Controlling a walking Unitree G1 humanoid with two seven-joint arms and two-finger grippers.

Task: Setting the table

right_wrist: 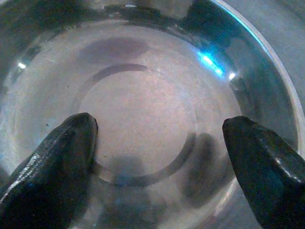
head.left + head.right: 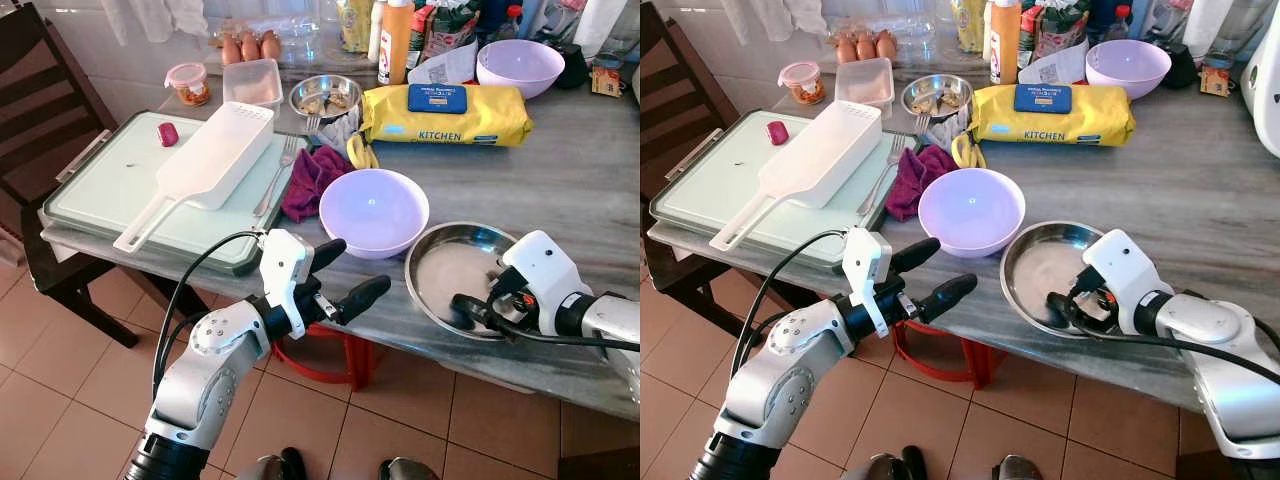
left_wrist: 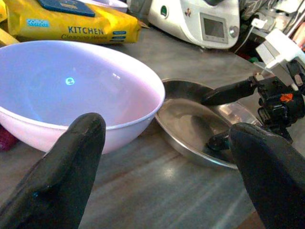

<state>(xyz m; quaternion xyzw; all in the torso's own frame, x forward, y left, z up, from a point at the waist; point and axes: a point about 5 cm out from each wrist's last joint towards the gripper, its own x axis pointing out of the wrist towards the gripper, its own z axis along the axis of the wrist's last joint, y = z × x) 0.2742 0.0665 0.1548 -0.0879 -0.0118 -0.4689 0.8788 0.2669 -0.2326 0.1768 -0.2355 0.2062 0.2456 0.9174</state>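
Reading "KITCHEN", the yellow pack (image 2: pixel 445 114) lies behind the lilac bowl (image 2: pixel 374 211).

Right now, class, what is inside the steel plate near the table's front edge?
The steel plate holds no food or cutlery; the right gripper hangs open over its bare middle. The part of the plate under the gripper's wrist is covered, so it cannot be checked.

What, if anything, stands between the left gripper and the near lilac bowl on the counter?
Nothing visible. The left gripper hangs open just off the counter edge, and only bare counter lies between its fingers and the lilac bowl. The steel plate sits to the bowl's right.
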